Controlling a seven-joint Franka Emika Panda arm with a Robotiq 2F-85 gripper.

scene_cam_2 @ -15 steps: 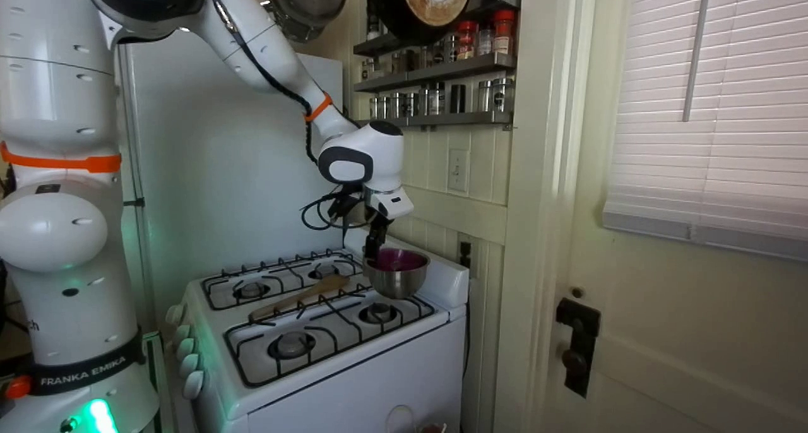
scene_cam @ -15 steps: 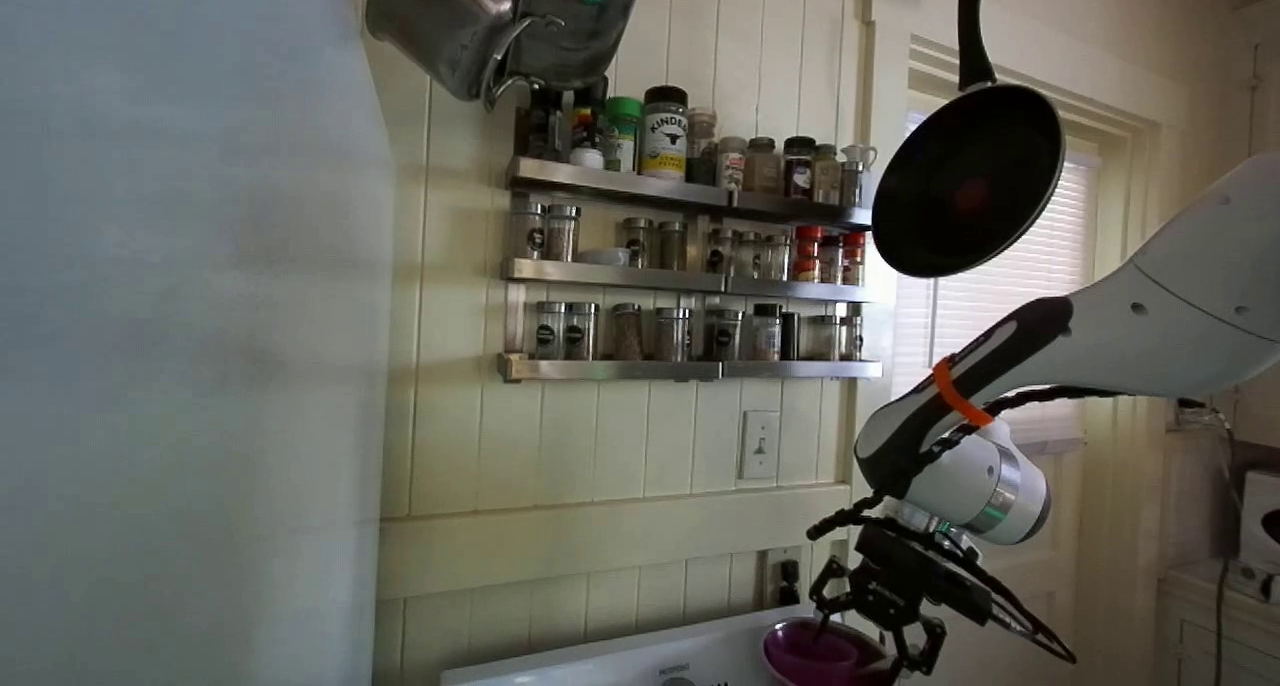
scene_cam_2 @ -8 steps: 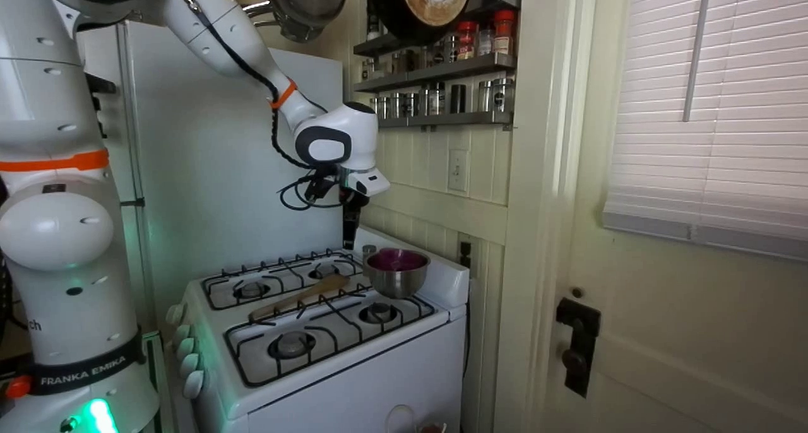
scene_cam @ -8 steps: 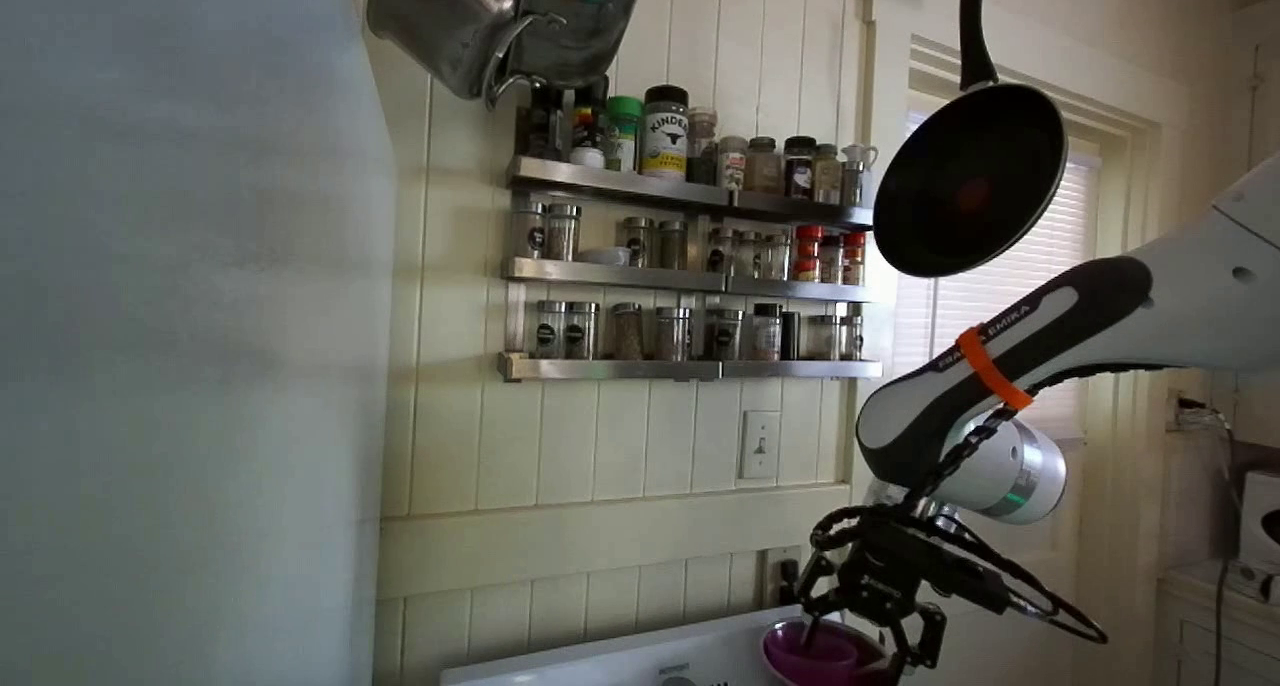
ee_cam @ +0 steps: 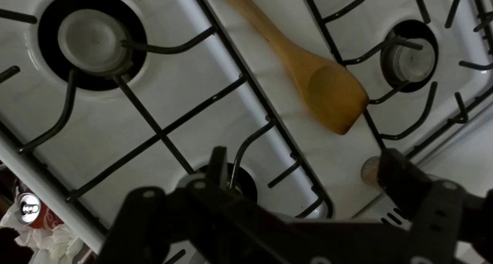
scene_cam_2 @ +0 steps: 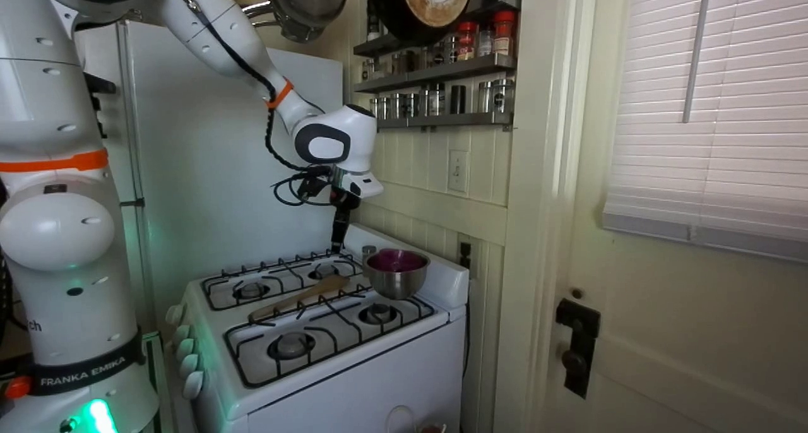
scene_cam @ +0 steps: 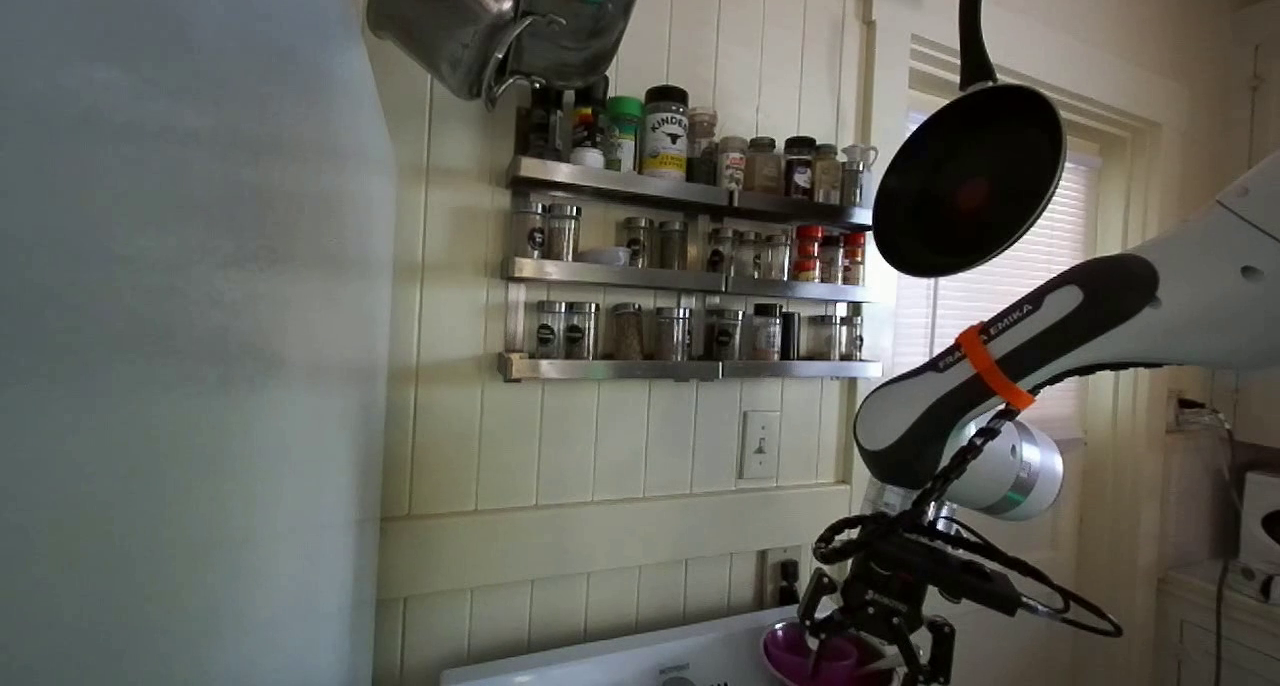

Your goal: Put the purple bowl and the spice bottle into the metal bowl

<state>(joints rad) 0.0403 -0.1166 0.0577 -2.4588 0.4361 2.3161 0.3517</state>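
I'm holding the gripper (ee_cam: 304,160) above the stove (scene_cam_2: 353,376), its fingers (ee_cam: 402,185) standing wide apart. The purple bowl (scene_cam_2: 396,260) is sitting inside the metal bowl (scene_cam_2: 396,286) near the back; the spice bottle (scene_cam_2: 368,251) is standing just beside that. A wooden spoon (ee_cam: 333,98) is lying between the grates (ee_cam: 161,134), its broad end near the bottle. The gripper's body is blocking my lower wrist view, and a frying pan (scene_cam: 968,181) is hanging overhead.
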